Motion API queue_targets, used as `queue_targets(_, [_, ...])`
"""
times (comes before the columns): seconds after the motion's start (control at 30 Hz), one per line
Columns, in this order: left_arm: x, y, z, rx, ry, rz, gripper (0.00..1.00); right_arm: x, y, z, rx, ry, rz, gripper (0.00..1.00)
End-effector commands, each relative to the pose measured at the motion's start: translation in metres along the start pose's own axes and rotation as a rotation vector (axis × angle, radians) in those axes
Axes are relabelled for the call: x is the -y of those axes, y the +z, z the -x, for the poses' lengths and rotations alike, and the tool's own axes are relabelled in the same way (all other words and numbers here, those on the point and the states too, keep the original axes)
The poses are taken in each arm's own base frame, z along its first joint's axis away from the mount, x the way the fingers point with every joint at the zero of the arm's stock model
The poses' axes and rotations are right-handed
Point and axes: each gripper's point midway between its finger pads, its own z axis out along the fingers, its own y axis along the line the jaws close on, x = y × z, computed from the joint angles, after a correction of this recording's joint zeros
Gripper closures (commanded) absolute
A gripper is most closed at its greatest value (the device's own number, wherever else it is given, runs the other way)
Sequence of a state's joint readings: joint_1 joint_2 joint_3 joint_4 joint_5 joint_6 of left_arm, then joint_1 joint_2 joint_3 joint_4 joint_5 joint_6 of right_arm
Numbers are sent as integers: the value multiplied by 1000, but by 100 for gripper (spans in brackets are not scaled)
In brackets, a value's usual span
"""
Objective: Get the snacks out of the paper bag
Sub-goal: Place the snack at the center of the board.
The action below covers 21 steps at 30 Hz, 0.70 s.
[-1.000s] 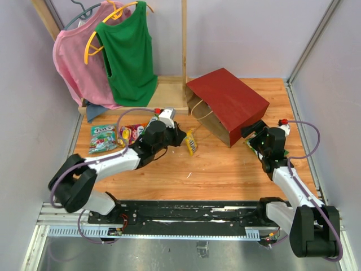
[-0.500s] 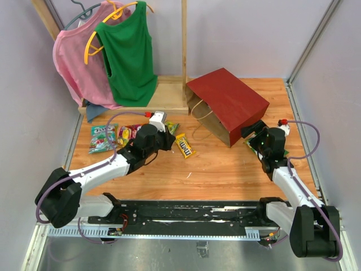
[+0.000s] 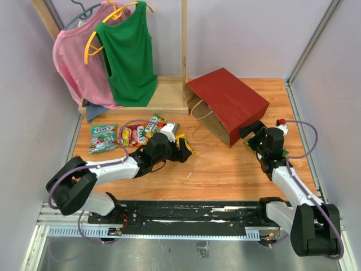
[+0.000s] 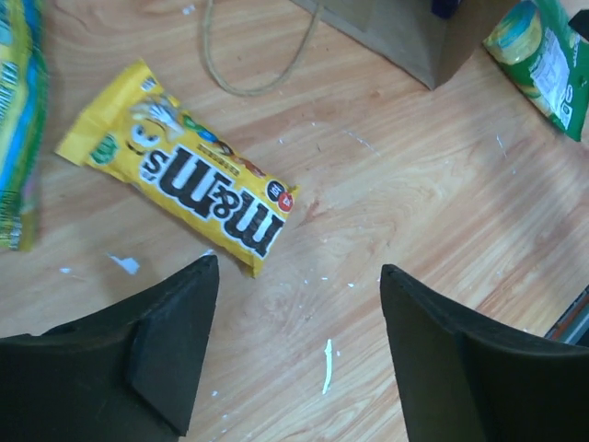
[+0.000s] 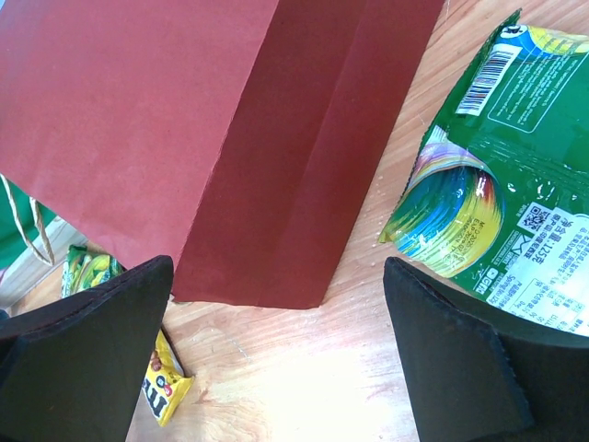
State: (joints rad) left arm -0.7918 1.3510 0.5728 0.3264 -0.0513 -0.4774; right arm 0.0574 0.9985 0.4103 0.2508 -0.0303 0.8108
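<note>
Our left gripper [image 4: 298, 276] gapes empty, the yellow M&M's packet [image 4: 179, 189] lying free at upper left; our right gripper [image 5: 278, 276] gapes empty too.

Top view: bright, even, diffuse light from overhead. Only soft, short shadows are cast on the orange-brown wooden tabletop [image 3: 225, 169] beside the boxy red paper bag [image 3: 228, 101].

Left wrist view: the glossy yellow M&M's packet [image 4: 179, 166] is rendered sharp. The black fingers [image 4: 170, 350] of the left gripper [image 4: 299, 267] are soft, w/ little surface detail.

Right wrist view: a washed-out glare patch is seen on the tabletop at btm centre. Specular highlights are seen on the crinkled glossy green packet [image 5: 497, 203]. The right gripper [image 5: 278, 265] fingers are underexposed.
</note>
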Motion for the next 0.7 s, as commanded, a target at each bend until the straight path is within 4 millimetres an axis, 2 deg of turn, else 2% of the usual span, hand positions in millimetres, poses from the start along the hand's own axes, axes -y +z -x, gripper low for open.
queue_targets(0.0, [26, 17, -5, 15, -60, -108, 21, -5, 4, -8, -18, -20, 24, 2])
queue_targets(0.1, [17, 34, -19, -37, -59, -60, 17, -5, 7, -12, -37, -20, 24, 2])
queue_targets(0.13, [13, 39, -23, -51, -58, -29, 12, -5, 7, -13, -41, -20, 24, 2])
queue_targets(0.17, [5, 44, -28, -67, -62, 14, 2, -5, 8, -14, -44, -21, 24, 2])
queue_targets(0.2, [-4, 48, -30, -74, -66, 63, 1, -5, 8, -15, -45, -22, 24, 2])
queue_targets(0.27, [-14, 53, -39, -100, -58, 119, 0, -5, 9, -16, -47, -24, 22, 2])
queue_targets(0.47, [-29, 57, -49, -107, -59, 204, 1, -5, 13, -21, -61, -29, 18, 2])
queue_targets(0.67, [-32, 70, -56, -126, -65, 224, 15, -7, 17, -27, -80, -35, 21, 1])
